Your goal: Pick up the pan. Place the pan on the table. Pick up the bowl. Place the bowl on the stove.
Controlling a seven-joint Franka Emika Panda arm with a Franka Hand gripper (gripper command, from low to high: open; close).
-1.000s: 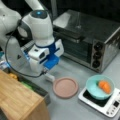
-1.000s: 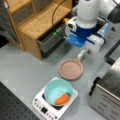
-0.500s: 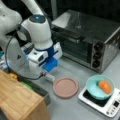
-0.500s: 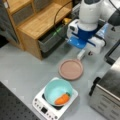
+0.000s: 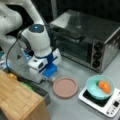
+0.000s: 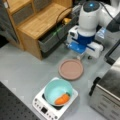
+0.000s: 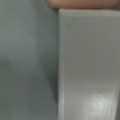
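1. Since a second ago: arm slightly shifted, gripper (image 5: pixel 51 79) (image 6: pixel 79 57) low at white handle (image 7: pixel 85 65).
2. Opening: cannot tell.
3. Just beside it, on grey table (image 6: pixel 22 72): shallow dusty-pink pan (image 5: pixel 65 87) (image 6: pixel 71 69).
4. Farther off: teal bowl (image 5: pixel 96 90) (image 6: pixel 56 89) with orange piece, atop white stove (image 5: pixel 110 105) (image 6: pixel 42 106).

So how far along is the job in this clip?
The bowl sits on the stove, and the pan lies on the table; only the bowl's placement looks done. The gripper is down at the pan's edge, by its white handle. Grasping and moving the pan still appears left.
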